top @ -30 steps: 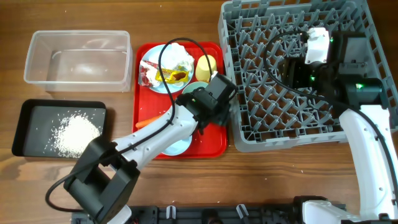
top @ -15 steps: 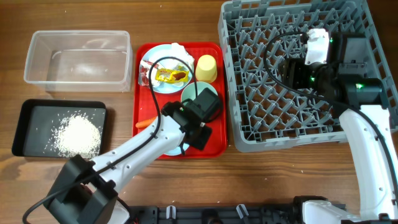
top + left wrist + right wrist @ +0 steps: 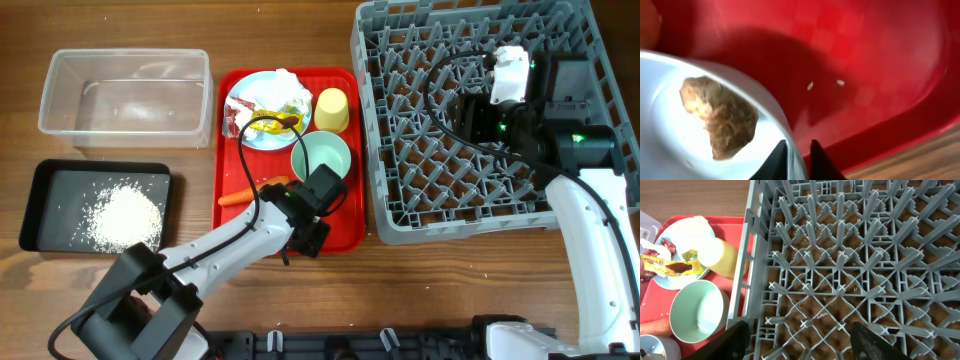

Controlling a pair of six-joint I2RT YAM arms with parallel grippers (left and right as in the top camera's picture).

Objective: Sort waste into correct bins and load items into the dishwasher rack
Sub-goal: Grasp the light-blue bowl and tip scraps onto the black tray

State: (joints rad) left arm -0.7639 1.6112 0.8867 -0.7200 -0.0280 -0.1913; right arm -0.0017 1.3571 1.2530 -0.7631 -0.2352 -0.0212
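Left gripper (image 3: pixel 802 157) was clamped narrow on the small bowl (image 3: pixel 670 135) rim, near the red tray (image 3: pixel 865 50) front edge. Rigid, light, probably slick. Brown scrap (image 3: pixel 720 117) sat loose inside, so keep it level.

two white-and-black yam arms, cabled and lit.
the left arm (image 3: pixel 225 240) and right arm (image 3: pixel 600 240) wear white link shells over black joints; a thin black cable (image 3: pixel 432 85) loops from each wrist, small green lights (image 3: pixel 578 139) glow on the right arm's black housing, a white block (image 3: pixel 511 70) sits at its end, and the right gripper (image 3: pixel 805 342) has black fingers (image 3: pixel 735 340).
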